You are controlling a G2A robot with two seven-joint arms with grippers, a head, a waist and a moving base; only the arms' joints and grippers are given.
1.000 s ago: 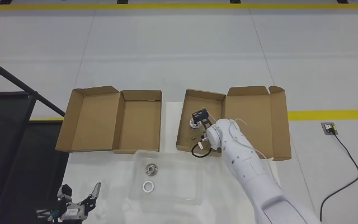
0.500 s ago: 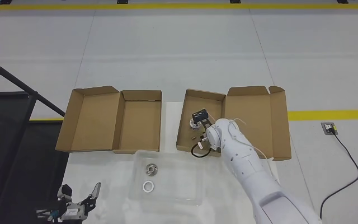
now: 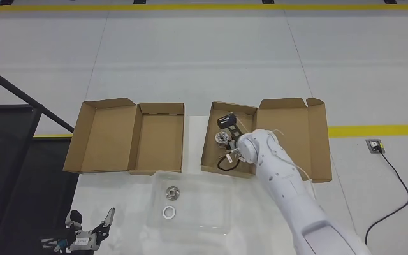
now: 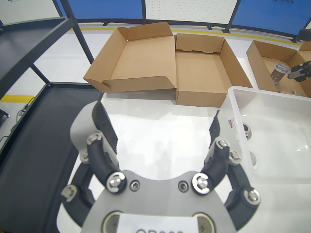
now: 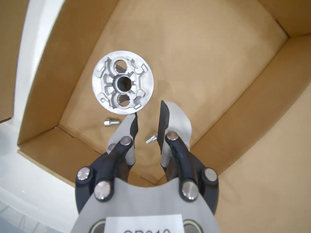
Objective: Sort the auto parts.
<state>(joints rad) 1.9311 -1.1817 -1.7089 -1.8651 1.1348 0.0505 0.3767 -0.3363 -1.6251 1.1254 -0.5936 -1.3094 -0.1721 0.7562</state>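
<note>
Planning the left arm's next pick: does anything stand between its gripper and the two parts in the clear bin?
Yes: the clear bin's side wall stands between the left gripper and the metal hub and white ring inside. Nothing visible covers them from above.

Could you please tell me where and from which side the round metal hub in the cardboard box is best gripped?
Best guess: come straight down from above and close the jaws across the outer rim of the round metal hub. It stands upright on its stem in the cardboard box, flat disc facing up, with bare floor either side of the rim.
</note>
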